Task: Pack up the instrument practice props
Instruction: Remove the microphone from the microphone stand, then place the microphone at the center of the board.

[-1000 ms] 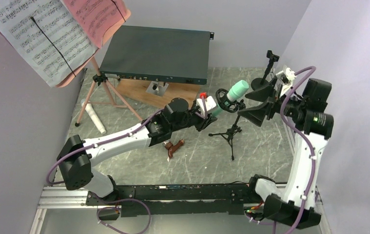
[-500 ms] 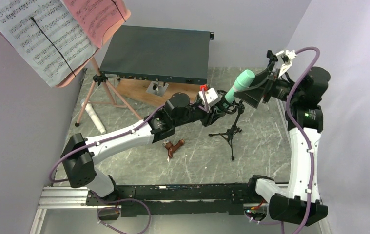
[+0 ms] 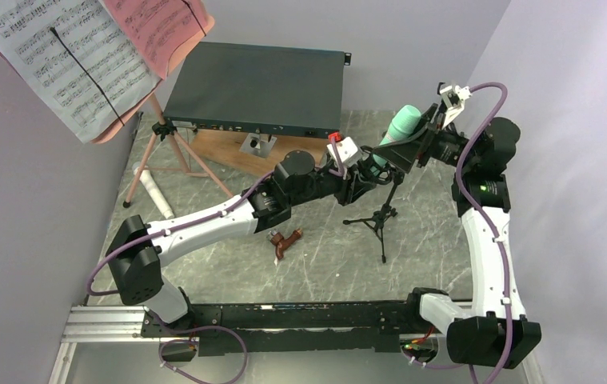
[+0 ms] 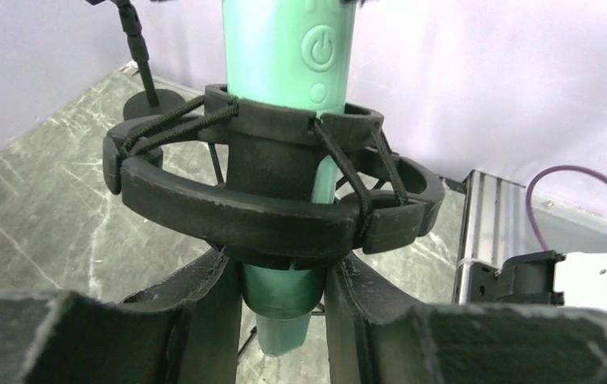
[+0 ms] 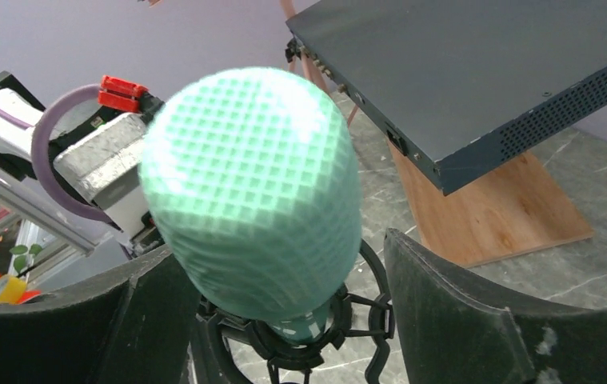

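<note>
A mint microphone (image 3: 404, 124) sits in a black shock mount (image 3: 380, 164) on a small black tripod (image 3: 380, 218). My left gripper (image 3: 366, 174) is shut on the microphone's lower end (image 4: 288, 300), just under the mount ring (image 4: 268, 212). My right gripper (image 3: 409, 146) is open and straddles the mesh head (image 5: 252, 200), with a gap at the right finger (image 5: 476, 320). At the far left stands the pink music stand (image 3: 173, 152) with white pages (image 3: 60, 56) and a pink page (image 3: 160, 28). A white tube (image 3: 154, 192) lies on the table beside its legs.
A big dark grey metal box (image 3: 260, 84) rests on a wooden board (image 3: 232, 152) at the back. A small brown pipe fitting (image 3: 285, 242) lies mid-table. Another black mic stand (image 4: 144, 76) stands at the back right by the wall.
My right gripper has swung left and up until its fingers flank the mint head, and its jaws have narrowed a little. My left arm has stretched further right, still gripping the microphone.
</note>
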`<action>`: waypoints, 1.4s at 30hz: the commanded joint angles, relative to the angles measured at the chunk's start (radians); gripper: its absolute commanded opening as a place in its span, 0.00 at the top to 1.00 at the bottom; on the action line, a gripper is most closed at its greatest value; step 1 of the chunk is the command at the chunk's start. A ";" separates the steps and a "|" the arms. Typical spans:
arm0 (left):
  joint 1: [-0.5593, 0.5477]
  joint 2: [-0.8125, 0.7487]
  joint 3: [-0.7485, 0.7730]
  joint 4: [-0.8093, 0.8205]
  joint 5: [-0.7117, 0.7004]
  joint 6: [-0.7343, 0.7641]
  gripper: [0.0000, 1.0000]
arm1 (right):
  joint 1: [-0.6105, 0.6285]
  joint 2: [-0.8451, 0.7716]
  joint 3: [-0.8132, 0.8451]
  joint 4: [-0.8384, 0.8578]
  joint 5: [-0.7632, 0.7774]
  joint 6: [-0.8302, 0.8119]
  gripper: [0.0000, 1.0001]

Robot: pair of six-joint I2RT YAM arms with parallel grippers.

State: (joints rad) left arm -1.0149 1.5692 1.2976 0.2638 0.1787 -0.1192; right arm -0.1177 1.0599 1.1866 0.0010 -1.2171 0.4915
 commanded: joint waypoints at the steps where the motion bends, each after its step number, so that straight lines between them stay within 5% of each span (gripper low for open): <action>1: -0.005 -0.010 0.039 0.154 -0.016 -0.079 0.98 | 0.004 -0.015 -0.031 0.188 0.031 0.074 0.24; 7: -0.004 0.000 0.056 0.137 -0.011 -0.083 0.94 | 0.013 -0.004 -0.062 0.308 -0.010 0.134 0.70; 11: -0.005 -0.028 0.034 0.114 -0.021 -0.075 0.62 | 0.007 0.010 0.054 0.191 -0.042 -0.002 0.98; 15: -0.004 -0.095 -0.022 0.059 -0.050 -0.036 0.21 | -0.025 0.070 0.270 -0.051 -0.064 -0.174 1.00; 20: 0.001 -0.197 -0.096 -0.025 -0.076 0.012 0.02 | -0.079 0.140 0.335 0.141 -0.131 0.025 1.00; 32: 0.005 -0.412 -0.261 -0.196 -0.107 0.066 0.01 | -0.207 0.212 0.595 0.142 -0.079 0.165 1.00; 42: 0.006 -0.544 -0.325 -0.471 -0.176 0.208 0.01 | -0.242 0.221 0.701 -0.363 0.191 -0.322 1.00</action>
State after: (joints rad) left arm -1.0122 1.0740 0.9844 -0.0738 0.0353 -0.0025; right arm -0.3550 1.2804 1.8839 -0.1253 -1.1946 0.4076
